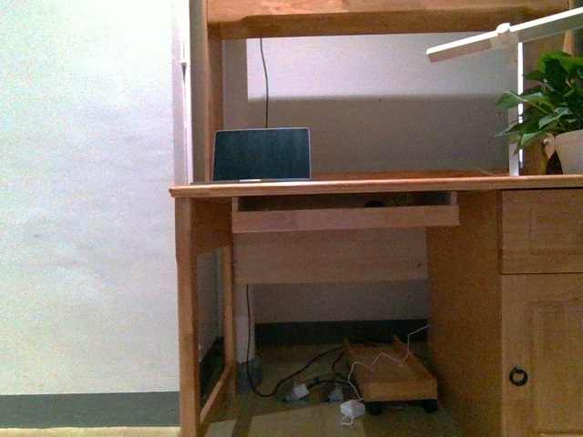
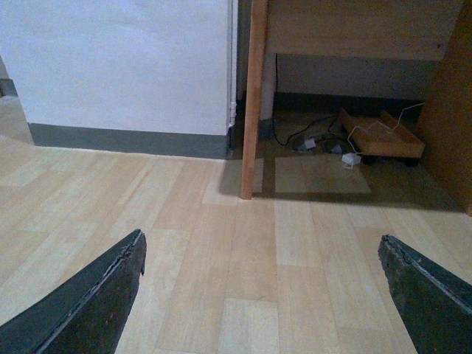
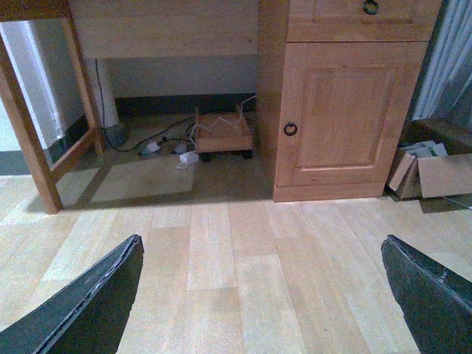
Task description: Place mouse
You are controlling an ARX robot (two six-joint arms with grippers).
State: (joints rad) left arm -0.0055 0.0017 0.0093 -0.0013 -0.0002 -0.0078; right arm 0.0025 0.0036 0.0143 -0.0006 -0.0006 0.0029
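Progress: not begun, by my reading; both grippers hang low over the floor, well short of the desk point(image 1: 364, 187).
Left gripper point(image 2: 258, 310): jaws spread wide, holding nothing.
Right gripper point(image 3: 258, 302): jaws spread wide, holding nothing.
Mouse point(image 1: 398, 201): possibly the small dark shape in the pull-out tray point(image 1: 346, 218); too small to be sure.
Left to do: reach, grasp, set down.
Around: laptop point(image 1: 261, 155), plant point(image 1: 547, 100), lamp point(image 1: 492, 38); cables point(image 1: 310, 387) beneath.
In the way: the tray's front lip and the desk top leave only a narrow slot.
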